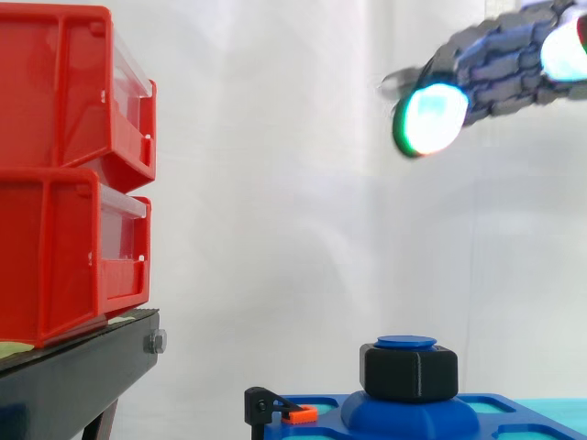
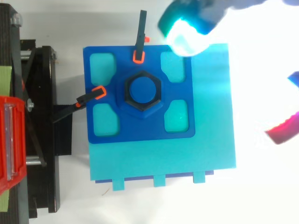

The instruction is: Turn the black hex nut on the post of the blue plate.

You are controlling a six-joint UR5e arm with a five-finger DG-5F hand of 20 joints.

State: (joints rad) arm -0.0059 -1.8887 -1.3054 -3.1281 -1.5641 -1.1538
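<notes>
Nut (image 1: 408, 371) seated on post (image 1: 406, 342) at plate (image 2: 140, 135) centre. Hand (image 1: 504, 60) high at two o'clock of nut, spread, empty. Best: descend centred, set pads (image 1: 431, 117) on opposite flats, then twist.

Nothing to read here: no lettering, number or label on the red bins (image 1: 73, 174), blue plate (image 2: 140, 133) or black hex nut (image 1: 409, 371).

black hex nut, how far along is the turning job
Done: nothing visibly; the black hex nut sits untouched on the post of the blue plate. In hand: the hand hovers open, high above, holding nothing. Left: descend, grip the nut, turn it.
</notes>
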